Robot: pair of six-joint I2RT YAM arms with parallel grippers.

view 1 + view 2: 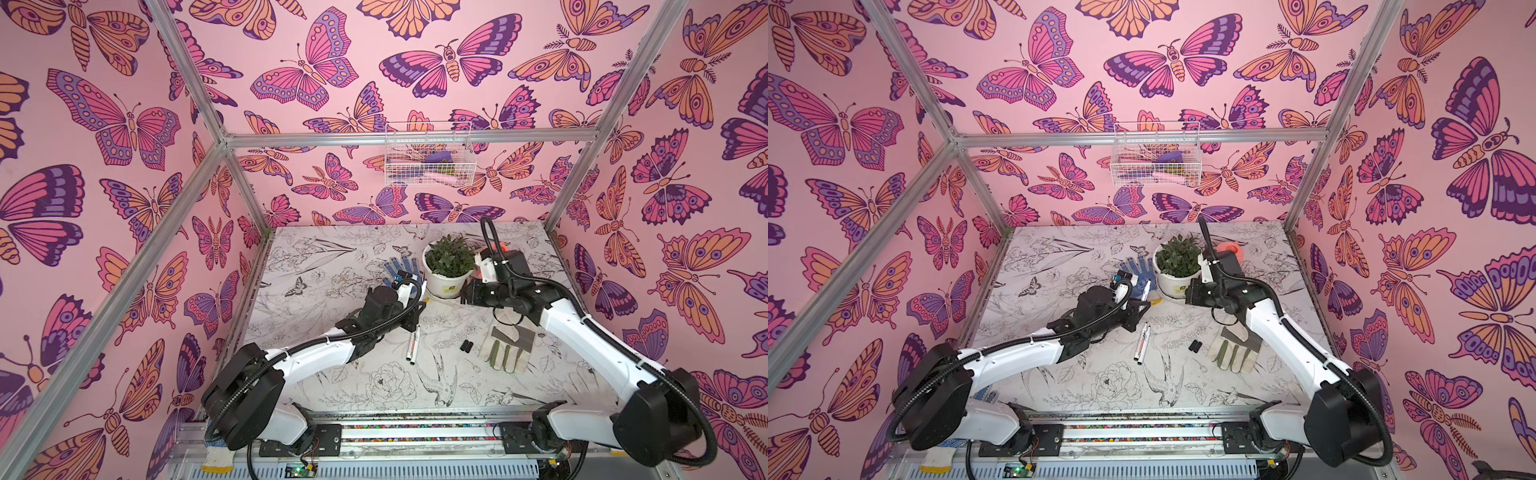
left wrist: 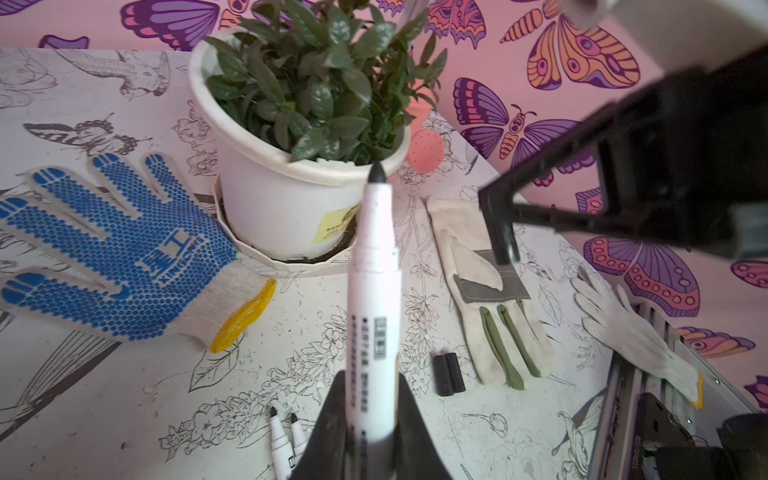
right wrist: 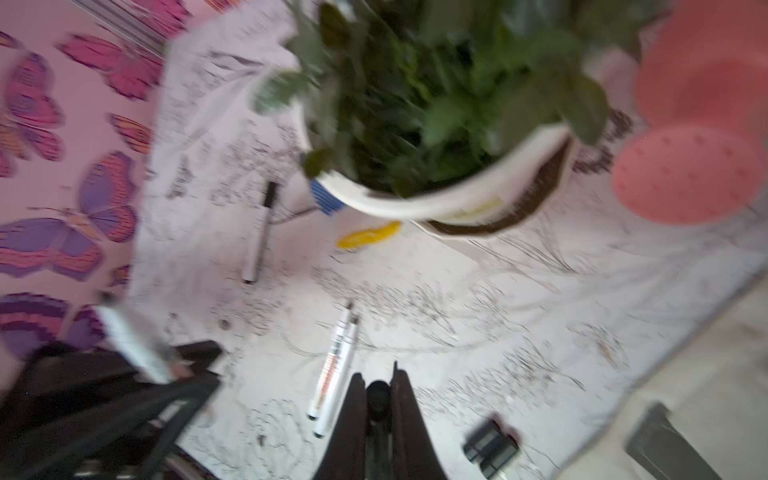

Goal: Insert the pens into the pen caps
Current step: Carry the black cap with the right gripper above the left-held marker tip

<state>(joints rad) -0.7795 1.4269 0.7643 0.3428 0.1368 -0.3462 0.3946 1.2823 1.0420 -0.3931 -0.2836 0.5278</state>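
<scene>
The left fingers are pressed onto the lower barrel of a slim white plastic marker pen, held clear of the table with its black felt nib bare and pointing toward the pot. The right fingers are closed on what appears to be a stubby black plastic pen cap, though blur limits certainty. Nearest the robot, two uncapped white pens lie touching side by side on the flower-printed table. Two loose black caps sit near them, just beside a pale leather work glove. Farther off, one capped pen lies near the blue-dotted knit glove. Treat pens and caps as light, rigid and smooth. Round barrels are likely to roll or slip, so grip mid-barrel, leave the nib end free, and hold a cap across its sides with the mouth exposed. The felt nib is probably soft; align before pushing. Open room lies between the arms above the loose pens. The white plastic plant pot stands close beyond both sets of fingers, and aluminium frame posts bound the far corners.
</scene>
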